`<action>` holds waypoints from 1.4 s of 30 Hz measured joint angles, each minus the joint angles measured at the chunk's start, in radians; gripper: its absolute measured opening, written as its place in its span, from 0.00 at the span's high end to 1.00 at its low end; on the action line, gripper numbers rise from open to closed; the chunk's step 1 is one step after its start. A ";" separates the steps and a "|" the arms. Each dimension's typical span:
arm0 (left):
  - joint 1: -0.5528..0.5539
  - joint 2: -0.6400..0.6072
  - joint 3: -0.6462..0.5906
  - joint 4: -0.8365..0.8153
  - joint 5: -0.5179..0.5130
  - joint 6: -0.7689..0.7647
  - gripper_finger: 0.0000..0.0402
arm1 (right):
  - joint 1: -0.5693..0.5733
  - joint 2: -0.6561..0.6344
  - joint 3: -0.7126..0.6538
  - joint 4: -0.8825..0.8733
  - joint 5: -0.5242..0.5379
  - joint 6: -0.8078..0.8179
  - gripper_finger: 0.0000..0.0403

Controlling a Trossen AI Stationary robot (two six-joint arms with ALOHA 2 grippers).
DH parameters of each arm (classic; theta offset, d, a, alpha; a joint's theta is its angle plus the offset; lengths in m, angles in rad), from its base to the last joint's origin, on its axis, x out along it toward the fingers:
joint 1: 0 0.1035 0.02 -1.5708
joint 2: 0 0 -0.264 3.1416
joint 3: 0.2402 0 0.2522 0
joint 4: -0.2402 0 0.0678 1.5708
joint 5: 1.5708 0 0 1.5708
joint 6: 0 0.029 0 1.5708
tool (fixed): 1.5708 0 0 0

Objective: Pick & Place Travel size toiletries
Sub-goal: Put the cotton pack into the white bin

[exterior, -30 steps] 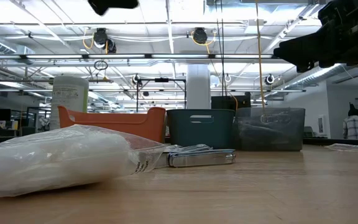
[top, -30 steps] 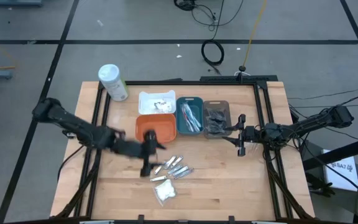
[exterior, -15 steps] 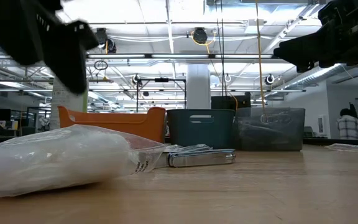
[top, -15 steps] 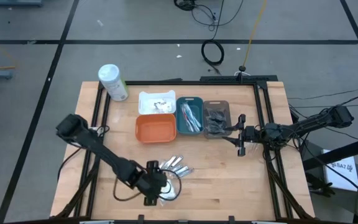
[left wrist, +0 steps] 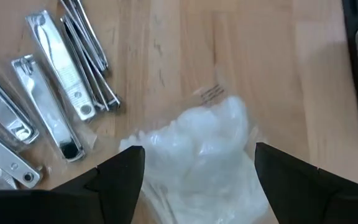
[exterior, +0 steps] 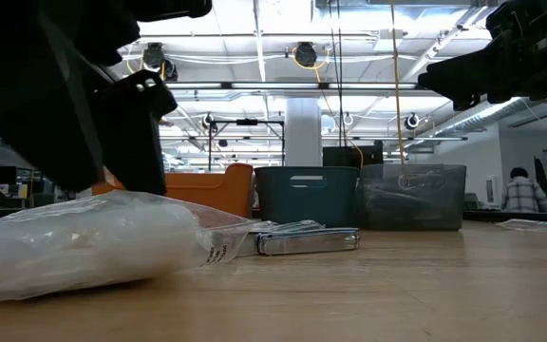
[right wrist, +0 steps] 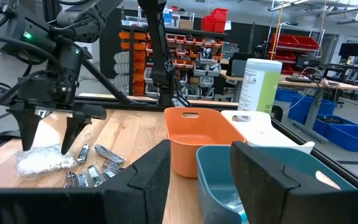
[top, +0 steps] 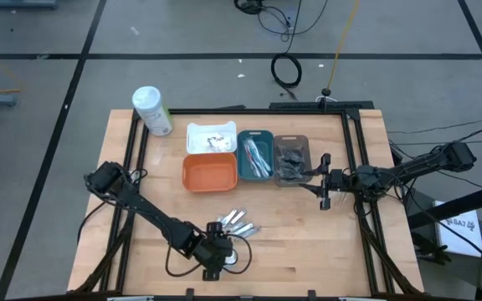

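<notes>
Your left gripper (left wrist: pixel 194 165) hangs spread astride the crinkled white plastic packet (left wrist: pixel 197 146) at the bench's 6 o'clock edge, presumably aligned for pinching.

Left tool (left wrist: pixel 194 168) astride packet (left wrist: pixel 197 149), clippers (left wrist: pixel 55 118) beside it, trays (top: pixel 210 170) behind

The left gripper (left wrist: pixel 194 171) hangs low over the table with fingers spread, while the right gripper (top: pixel 325 192) waits part-open.
</notes>
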 joint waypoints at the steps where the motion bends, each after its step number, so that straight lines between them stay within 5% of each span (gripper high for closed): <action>1: 0.001 -0.001 0.000 0.001 0.000 -0.009 0.27 | 0.000 0.000 0.000 0.000 0.000 0.000 0.61; 23: 0.014 -0.002 0.000 -0.023 -0.020 -0.059 0.29 | 0.000 0.000 0.000 0.000 0.000 0.000 0.61; 35: 0.014 -0.002 -0.001 -0.024 -0.001 -0.099 0.71 | 0.000 0.000 0.000 0.000 0.000 0.000 0.61; 42: 0.014 -0.002 -0.001 -0.052 0.008 -0.151 0.82 | 0.000 0.000 0.000 0.000 0.000 0.000 0.61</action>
